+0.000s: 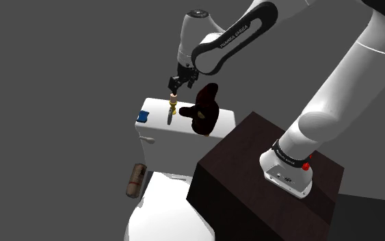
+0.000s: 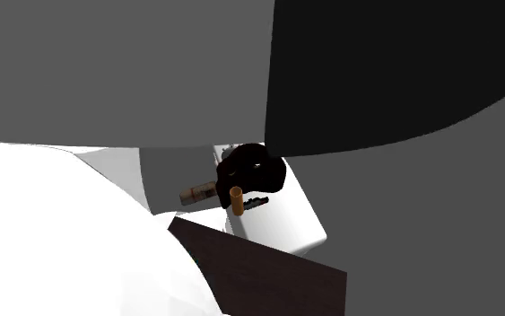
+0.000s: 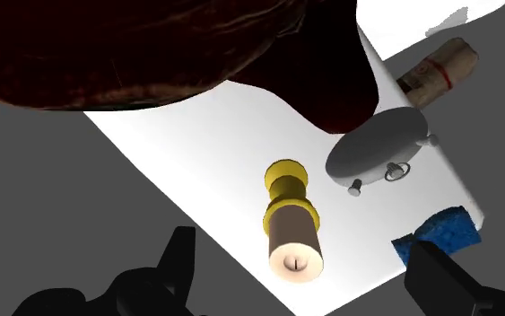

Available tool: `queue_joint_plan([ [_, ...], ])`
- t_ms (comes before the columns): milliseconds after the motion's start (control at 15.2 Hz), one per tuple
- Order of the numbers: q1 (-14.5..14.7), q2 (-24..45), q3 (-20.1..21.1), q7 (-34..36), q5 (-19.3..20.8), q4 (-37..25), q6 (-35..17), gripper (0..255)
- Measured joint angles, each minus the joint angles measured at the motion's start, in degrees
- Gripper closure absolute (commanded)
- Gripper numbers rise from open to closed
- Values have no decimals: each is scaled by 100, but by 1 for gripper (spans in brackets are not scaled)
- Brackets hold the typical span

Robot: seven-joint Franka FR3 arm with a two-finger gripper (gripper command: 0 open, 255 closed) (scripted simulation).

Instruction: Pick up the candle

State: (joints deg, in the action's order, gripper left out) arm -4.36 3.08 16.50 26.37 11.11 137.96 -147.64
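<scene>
Candle (image 3: 292, 229) upright on tank lid (image 3: 214, 135), directly beneath the released claw (image 3: 302, 250), long axis along the approach; fingers astride it, not touching

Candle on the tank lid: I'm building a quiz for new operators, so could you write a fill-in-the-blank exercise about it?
1. The candle stands upright on the white tank lid of a ____.
2. The pincer hovers above the candle with its fingers ____.
3. The small block at the lid's corner is coloured ____.
Missing words: toilet; open; blue.
</scene>
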Motion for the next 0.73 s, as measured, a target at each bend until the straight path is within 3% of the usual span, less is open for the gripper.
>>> queue_joint_plan([
  [330,207,1176,-253,929,955,-617,-345,0],
  [726,381,1665,-474,1312,1369,-711,-693,0],
])
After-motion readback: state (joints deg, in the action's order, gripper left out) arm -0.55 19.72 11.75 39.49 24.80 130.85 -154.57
